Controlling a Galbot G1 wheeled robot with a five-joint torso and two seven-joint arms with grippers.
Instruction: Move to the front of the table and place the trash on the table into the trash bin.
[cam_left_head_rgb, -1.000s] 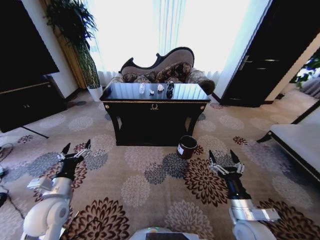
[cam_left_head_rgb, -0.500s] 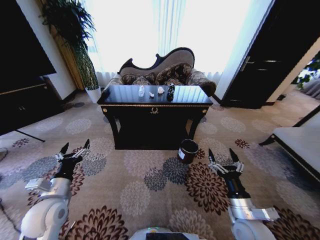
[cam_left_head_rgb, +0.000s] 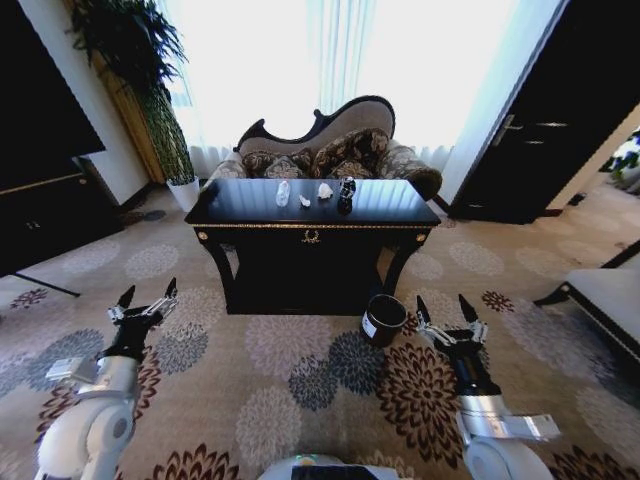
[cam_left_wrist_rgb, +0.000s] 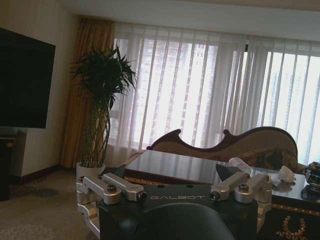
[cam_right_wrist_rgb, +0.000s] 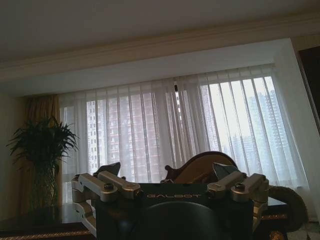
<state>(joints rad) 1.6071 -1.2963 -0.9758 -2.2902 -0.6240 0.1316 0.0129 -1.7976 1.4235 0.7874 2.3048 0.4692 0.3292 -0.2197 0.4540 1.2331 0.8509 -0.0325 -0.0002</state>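
both arms are held up higher than the table top. the left gripper (cam_left_head_rgb: 147, 299) and right gripper (cam_left_head_rgb: 444, 309) each have their fingers spread wide, holding nothing. the table (cam_left_head_rgb: 310, 236) stands ahead of and between them, carrying the trash (cam_left_head_rgb: 283, 193). the trash bin (cam_left_head_rgb: 383, 319) sits just left of the right gripper.

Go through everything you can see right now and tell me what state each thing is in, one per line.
Left hand: open, empty, held above table height.
Right hand: open, empty, just right of the bin.
Bottle: on the table, not yet picked up.
Paper wads: lying on the tabletop.
Dark item: on the tabletop.
Trash bin: on the floor, upright, mouth open.
Table: trash on top.
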